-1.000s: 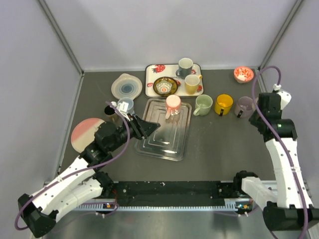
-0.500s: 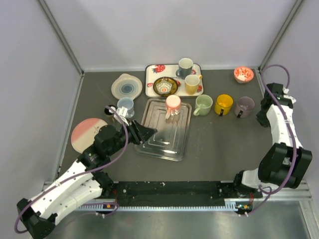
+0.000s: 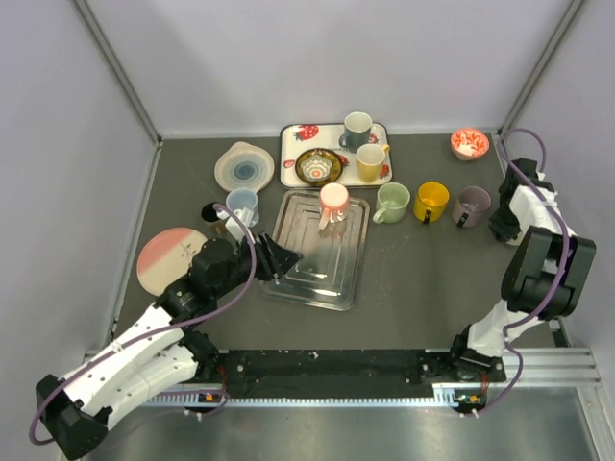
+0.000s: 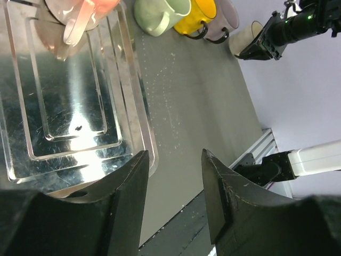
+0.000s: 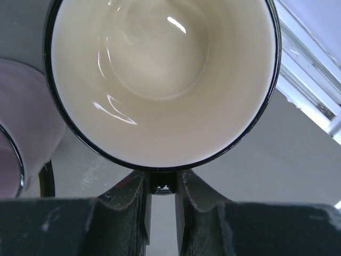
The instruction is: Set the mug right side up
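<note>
A cream mug with a black rim fills the right wrist view, its mouth facing the camera. My right gripper is shut on its handle. In the top view this gripper sits low at the table's right edge, beside the lilac mug. The left wrist view shows the held mug next to that row. A pink mug stands upside down on the metal tray; it also shows in the left wrist view. My left gripper is open and empty over the tray's left edge.
A green mug and a yellow mug stand left of the lilac one. A strawberry tray holds two mugs and a bowl. A blue plate, pink plate, light blue mug and red bowl surround them.
My right arm has folded back and brought its gripper and mug down beside the lilac mug. My left gripper has drawn back slightly over the tray's left edge.
</note>
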`<state>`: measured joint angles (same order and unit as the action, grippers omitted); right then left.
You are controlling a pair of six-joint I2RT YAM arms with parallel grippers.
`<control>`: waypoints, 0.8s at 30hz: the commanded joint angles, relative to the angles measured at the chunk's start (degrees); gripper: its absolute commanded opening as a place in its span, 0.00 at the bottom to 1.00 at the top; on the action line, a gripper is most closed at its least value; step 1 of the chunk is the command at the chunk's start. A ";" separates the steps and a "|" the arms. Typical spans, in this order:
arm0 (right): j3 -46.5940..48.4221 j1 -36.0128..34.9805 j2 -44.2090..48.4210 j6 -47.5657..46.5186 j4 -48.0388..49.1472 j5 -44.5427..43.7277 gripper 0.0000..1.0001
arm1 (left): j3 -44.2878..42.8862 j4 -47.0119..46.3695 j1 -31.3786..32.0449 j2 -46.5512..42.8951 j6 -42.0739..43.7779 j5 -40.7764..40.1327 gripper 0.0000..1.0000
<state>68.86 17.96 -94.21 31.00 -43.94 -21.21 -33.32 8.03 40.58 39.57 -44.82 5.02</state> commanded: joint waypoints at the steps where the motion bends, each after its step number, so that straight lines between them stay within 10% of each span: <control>1: 5.93 0.77 -2.28 -1.29 5.27 1.08 0.00 | -1.30 -1.35 -0.15 1.73 1.75 -0.80 0.50; 11: 9.63 0.94 -8.35 -2.00 5.10 1.61 0.00 | -1.66 -2.06 -0.15 5.25 1.84 -0.71 0.50; 24: 8.75 1.29 -5.90 -1.21 4.05 1.61 0.45 | -1.83 -1.88 -0.15 4.99 1.75 -0.27 0.52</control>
<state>75.46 18.57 -103.39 29.63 -40.16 -18.39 -33.32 8.19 40.58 45.39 -43.72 4.86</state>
